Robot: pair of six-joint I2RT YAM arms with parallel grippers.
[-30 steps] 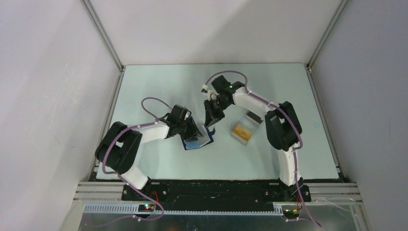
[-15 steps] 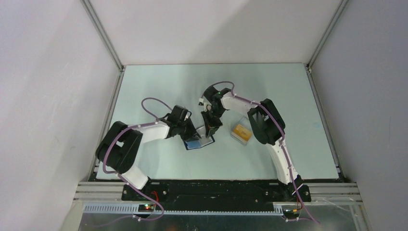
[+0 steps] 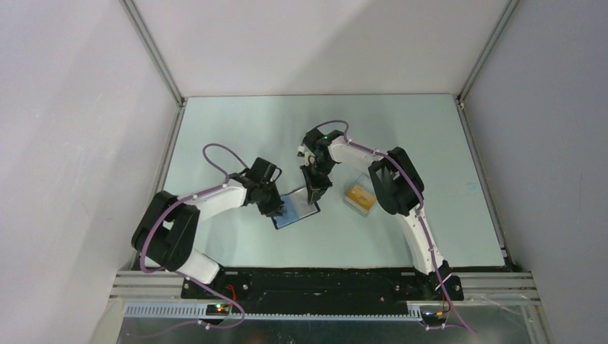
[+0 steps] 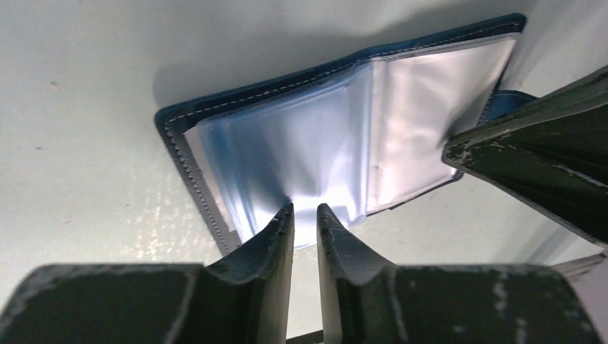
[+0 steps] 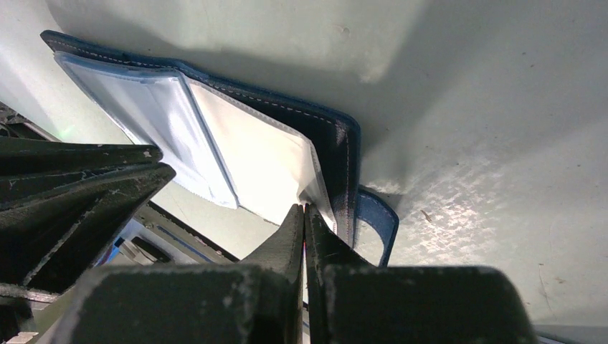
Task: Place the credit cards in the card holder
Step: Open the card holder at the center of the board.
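Now, my left gripper (image 4: 303, 209) narrowly parted, right gripper (image 5: 303, 209) pressed together, both tips at the open card holder's (image 3: 295, 212) sleeves.

a: where's the card holder (image 3: 295, 210)?
b: middle of the table (image 3: 236, 129) — navy blue, spread open and flat, clear plastic sleeves facing up, clasp tab poking out from one edge.
a: and the credit cards (image 3: 358, 194)?
b: orange-yellow, lying apart from it, to its right.

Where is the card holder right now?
In the top view the card holder lies open between the left gripper and right gripper, just left of the clear case.
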